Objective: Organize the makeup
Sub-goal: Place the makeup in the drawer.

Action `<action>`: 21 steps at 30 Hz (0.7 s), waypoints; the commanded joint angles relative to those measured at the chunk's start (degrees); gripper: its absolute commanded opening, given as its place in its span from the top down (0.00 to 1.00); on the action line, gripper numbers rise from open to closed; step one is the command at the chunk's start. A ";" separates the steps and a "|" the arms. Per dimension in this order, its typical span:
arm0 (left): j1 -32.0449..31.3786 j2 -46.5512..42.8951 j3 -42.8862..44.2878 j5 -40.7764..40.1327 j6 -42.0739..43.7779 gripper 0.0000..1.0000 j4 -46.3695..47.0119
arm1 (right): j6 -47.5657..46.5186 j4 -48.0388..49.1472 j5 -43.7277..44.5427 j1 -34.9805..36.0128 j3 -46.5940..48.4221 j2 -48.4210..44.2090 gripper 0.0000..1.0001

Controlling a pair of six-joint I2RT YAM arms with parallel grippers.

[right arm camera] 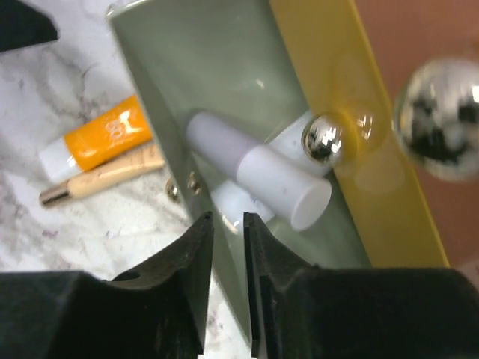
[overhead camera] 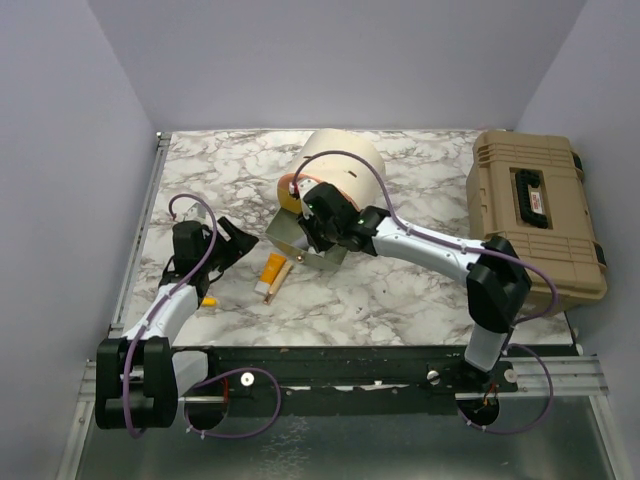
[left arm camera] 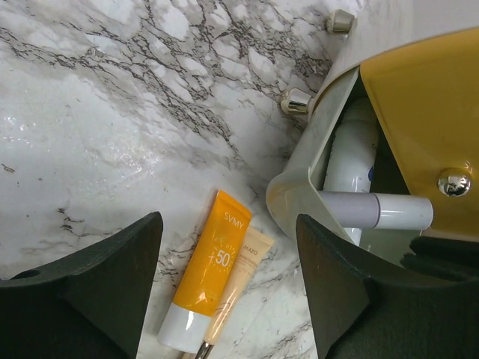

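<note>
- The right gripper (right arm camera: 227, 232) is at the mouth of the cream case (overhead camera: 345, 160). Its jaws are drawn in to a thin slit, right at the edge of the case's grey-green inner wall (right arm camera: 202, 67). I cannot tell whether they pinch that edge or hold nothing.
- Just beyond its fingertips, a pale tube (right arm camera: 254, 168) with a white cap lies inside the case. It rests across a white tube (left arm camera: 352, 157), so at least two pieces of makeup look put away.
- The left gripper (left arm camera: 228, 232) hovers over the counter (left arm camera: 112, 112) with its jaws spread wide and nothing between them.
- Below it the orange tube (left arm camera: 206, 277) and a slim beige tube (left arm camera: 239, 280) lie side by side, touching, on the bare counter. They sit just beside the case's open end but outside it.
- These two and a small yellow item by the left arm are the only loose items I can see, so the job looks mostly done, with these left to go in.
- The overhead view shows the small yellow item on the counter, partly hidden under the left arm. What else the case holds is hidden by the right arm and the case's own wall.
- The open left gripper is the nearer one for the next pick. The touching tubes may call for a careful approach, so that one is taken without dragging the other.
- The tan toolbox (overhead camera: 535, 210) sits closed at the right edge, well apart from all of this.
</note>
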 commanded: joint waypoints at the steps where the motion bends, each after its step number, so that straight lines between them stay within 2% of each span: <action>1: -0.26 0.50 1.17 1.59 -0.29 0.27 1.08 | 1.20 -0.02 9.29 0.31 4.00 7.63 0.73; 2: -0.35 0.27 1.13 1.73 -0.29 0.27 1.08 | 1.35 1.72 10.89 0.31 3.62 8.25 0.73; 4: -0.35 -0.20 0.93 1.47 -0.44 0.27 1.10 | -1.25 4.77 8.58 0.29 3.13 8.37 0.69; 7: -0.34 -0.42 0.74 1.20 -0.62 0.27 1.16 | -4.13 2.91 -0.06 0.30 6.35 9.80 0.68; 9: -0.34 -0.38 0.71 1.11 -0.66 0.27 1.13 | -3.38 0.86 -0.50 0.48 8.45 10.16 0.64; 11: -0.30 -0.42 0.70 0.95 -0.64 0.27 1.13 | -3.74 2.89 0.44 0.63 6.84 8.16 0.57; 17: -0.36 -0.40 0.75 0.31 -0.56 0.27 1.13 | -4.28 10.44 -2.78 0.66 -1.32 -3.59 0.51; 21: -0.44 1.05 1.35 1.23 0.29 0.27 1.46 | -3.03 8.59 -1.84 0.67 -1.44 -5.52 0.51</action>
